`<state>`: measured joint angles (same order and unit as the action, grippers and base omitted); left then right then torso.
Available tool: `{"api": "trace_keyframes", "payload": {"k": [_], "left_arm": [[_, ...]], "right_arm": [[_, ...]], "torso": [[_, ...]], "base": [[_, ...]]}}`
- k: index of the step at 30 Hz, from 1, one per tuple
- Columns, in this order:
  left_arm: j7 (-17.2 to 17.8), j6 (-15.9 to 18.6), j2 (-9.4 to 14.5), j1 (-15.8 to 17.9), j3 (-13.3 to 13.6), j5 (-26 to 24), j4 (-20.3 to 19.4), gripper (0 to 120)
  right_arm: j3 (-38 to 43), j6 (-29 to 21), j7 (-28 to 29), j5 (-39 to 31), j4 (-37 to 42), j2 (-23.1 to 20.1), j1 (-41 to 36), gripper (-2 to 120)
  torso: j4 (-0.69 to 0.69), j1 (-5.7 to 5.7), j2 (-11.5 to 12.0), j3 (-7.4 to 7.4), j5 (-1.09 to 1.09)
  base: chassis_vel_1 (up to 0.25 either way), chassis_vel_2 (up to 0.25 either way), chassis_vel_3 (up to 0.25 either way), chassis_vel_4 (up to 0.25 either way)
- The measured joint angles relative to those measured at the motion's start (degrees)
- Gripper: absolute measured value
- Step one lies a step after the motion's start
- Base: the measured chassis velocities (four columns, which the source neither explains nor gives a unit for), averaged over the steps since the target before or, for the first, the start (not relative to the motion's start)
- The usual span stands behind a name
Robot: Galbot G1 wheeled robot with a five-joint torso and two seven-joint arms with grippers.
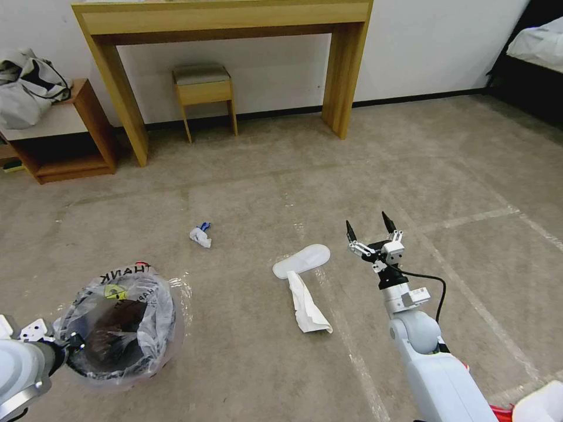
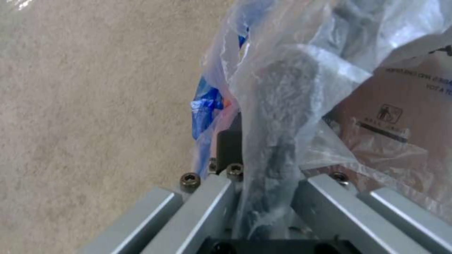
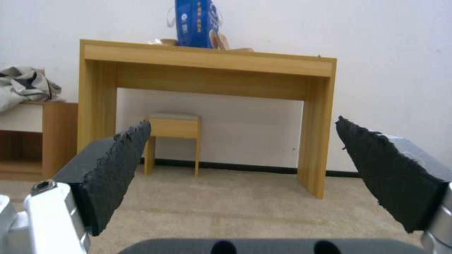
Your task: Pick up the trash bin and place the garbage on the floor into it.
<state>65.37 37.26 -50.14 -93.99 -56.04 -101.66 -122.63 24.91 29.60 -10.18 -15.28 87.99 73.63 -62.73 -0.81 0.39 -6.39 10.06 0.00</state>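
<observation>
The trash bin (image 1: 120,325) is held at the robot's lower left, above the carpet floor (image 1: 246,170). Its clear plastic liner (image 2: 301,77) drapes loosely over the rim, with black lettering and a blue edge. The left gripper (image 1: 70,344) sits at the bin's left rim; in the left wrist view its jaws are pressed together on the rim with liner film bunched between them.

The right gripper (image 1: 370,228) hangs raised above the floor on the robot's right, jaws spread wide and empty. Its black foam pads (image 3: 118,165) face the wooden bench (image 3: 207,60) at the far wall.

Garbage on the floor:
- A crumpled white paper (image 1: 308,305) lies ahead of the robot, its far end touching a white slipper (image 1: 302,261). The slipper is not garbage.
- A small white wad with a blue part (image 1: 200,234) lies farther out, well apart from the paper and the bin.

Handling judgement:
- The bin appears light and stiff, but the liner is thin and slippery; film trapped in the grasp may let the rim creep, so keep the bin upright.
- The paper is soft, light and compressible. Pinch it at its thicker near end, away from the slipper, so the slipper is not caught or dragged.
- The small wad offers little height; a low, centred pinch is likely required.
</observation>
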Motion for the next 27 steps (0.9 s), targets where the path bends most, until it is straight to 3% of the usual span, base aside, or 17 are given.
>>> {"api": "trace_keyframes", "payload": {"k": [13,24,27], "left_arm": [[-0.09,-0.07,0.41,0.29,-0.05,-0.15,0.25,0],[-0.24,-0.14,-0.63,-0.17,-0.11,0.63,-0.18,0],[-0.24,-0.15,-0.73,-0.47,-0.18,0.72,-0.63,0]], "right_arm": [[-0.48,-0.29,0.06,0.07,-0.50,0.09,0.57,100],[-1.58,0.17,-0.56,-0.28,-1.76,0.03,1.30,100],[-3.46,-2.54,-0.85,-2.15,-2.05,-1.65,2.05,100]], "torso": [[-0.01,0.02,0.00,0.01,0.00],[0.00,0.01,0.00,0.00,0.00],[-0.01,0.01,0.00,0.00,0.01]], "base": [[-0.119,0.114,0.105,-0.118],[-0.011,0.013,0.010,-0.014],[0.000,0.000,0.000,0.000]]}}
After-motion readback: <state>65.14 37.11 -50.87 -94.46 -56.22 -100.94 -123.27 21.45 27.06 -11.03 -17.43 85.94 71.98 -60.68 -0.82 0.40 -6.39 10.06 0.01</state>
